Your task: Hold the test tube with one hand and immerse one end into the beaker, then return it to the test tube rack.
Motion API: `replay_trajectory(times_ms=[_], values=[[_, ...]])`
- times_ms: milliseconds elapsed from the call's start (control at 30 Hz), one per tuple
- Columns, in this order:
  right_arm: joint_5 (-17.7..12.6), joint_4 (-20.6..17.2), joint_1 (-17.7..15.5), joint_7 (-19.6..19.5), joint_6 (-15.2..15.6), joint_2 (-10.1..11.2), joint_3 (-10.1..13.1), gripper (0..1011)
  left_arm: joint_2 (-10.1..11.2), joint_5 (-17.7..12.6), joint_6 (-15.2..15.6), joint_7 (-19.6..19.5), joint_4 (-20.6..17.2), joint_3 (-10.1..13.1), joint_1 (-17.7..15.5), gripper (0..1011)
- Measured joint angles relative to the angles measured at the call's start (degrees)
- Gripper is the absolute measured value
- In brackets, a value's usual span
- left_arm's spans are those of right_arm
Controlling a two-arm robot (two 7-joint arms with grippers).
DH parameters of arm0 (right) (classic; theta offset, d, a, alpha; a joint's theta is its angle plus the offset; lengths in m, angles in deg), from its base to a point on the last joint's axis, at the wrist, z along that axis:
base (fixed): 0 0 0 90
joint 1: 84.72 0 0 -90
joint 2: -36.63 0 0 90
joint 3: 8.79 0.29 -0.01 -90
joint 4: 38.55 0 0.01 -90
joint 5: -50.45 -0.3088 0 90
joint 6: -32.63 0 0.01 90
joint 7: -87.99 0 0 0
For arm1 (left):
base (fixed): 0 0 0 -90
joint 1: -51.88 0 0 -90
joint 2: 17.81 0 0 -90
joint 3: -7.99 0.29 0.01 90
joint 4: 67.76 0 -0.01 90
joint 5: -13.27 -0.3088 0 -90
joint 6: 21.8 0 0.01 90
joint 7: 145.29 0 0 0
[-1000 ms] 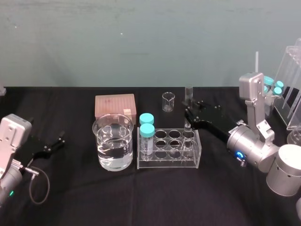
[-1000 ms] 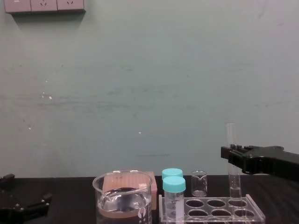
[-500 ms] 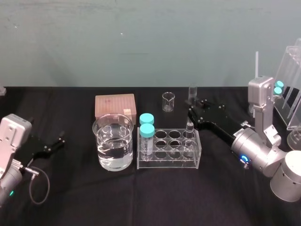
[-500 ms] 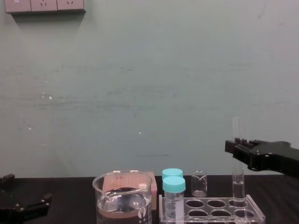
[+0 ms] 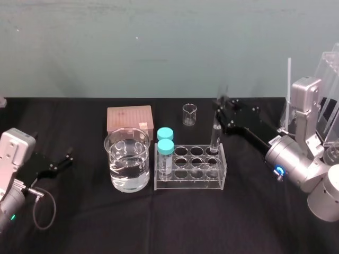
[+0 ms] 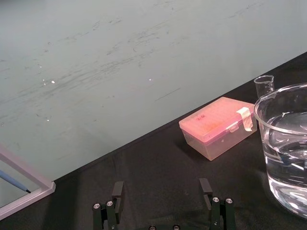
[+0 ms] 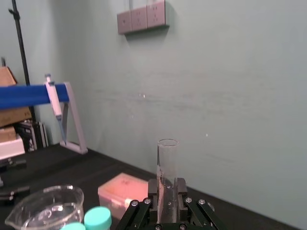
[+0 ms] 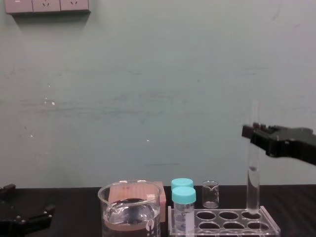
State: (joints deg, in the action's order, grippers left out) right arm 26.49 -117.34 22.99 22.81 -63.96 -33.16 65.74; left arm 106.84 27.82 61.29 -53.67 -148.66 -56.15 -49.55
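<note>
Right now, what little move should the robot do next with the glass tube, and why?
Probably lift straight up a little. The right gripper pinches the test tube upright, but its rounded bottom sits at a right-end hole of the test tube rack, so swinging left toward the beaker could catch it. The left gripper is parked far left.

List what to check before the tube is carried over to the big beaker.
1. Grip: jaws of the right gripper shut on the test tube: ok.
2. Test tube upright: ok.
3. Its bottom out of the hole in the test tube rack: cannot tell; it sits level with the top plate.
4. Beaker open, holding liquid: ok.
5. Path: two turquoise-capped vials stand at the rack's end nearest the beaker: not ok at this height.
6. Left gripper parked far left, jaws open, apart from the beaker: ok.
</note>
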Motion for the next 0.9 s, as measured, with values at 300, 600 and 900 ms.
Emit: replay_trajectory(times_ms=[300,600,900], values=[[-1.1,-2.53,0.53,0.42,-0.72,0.03,1.02,224,0.0,0.0,0.0,0.0,0.0,0.0,0.0,1000],[-1.94,-6.72,1.04,-0.07,0.89,1.79,2.69,224,0.0,0.0,0.0,0.0,0.0,0.0,0.0,1000],[-2.1,-8.56,0.75,-1.27,1.67,2.79,3.76,224,0.0,0.0,0.0,0.0,0.0,0.0,0.0,1000]])
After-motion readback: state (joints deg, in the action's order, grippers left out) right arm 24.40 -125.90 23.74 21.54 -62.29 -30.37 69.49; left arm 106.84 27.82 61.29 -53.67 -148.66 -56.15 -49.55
